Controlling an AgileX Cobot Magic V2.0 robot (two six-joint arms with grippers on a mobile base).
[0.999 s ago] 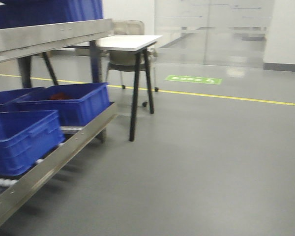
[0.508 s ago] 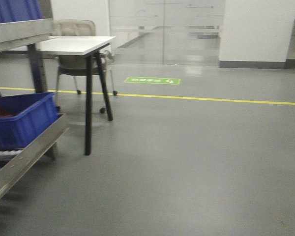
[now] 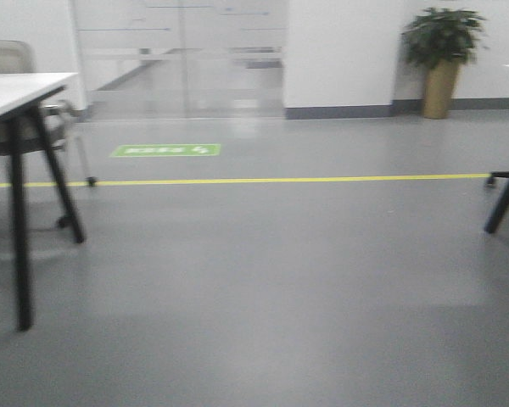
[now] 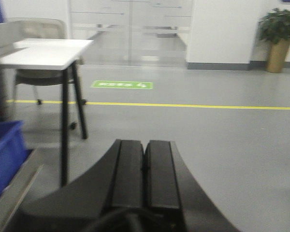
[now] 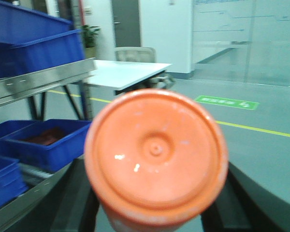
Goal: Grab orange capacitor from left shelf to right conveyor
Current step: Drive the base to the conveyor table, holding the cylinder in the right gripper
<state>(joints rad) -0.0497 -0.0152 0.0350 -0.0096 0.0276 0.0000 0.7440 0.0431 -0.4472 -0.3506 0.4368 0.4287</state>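
Premises: an industrial logistics or test hall with office fittings; evidence as follows: smooth grey floor (image 3: 280, 297) marked by a yellow lane line (image 3: 280, 180) and a green floor sign (image 3: 165, 150); blue plastic bins (image 5: 43, 140) racked on a stainless-steel shelf (image 5: 38, 82); frosted glass doors (image 3: 178, 59) in a white wall (image 3: 339, 51); a white desk (image 4: 43, 52) with chair (image 4: 36, 29); a potted plant (image 3: 441, 51).

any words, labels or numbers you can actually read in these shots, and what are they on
No text is legible in any view.
The green floor sign: white lettering, too blurred to read in all three views.
The orange capacitor: only its flat top shows, and it carries no print.
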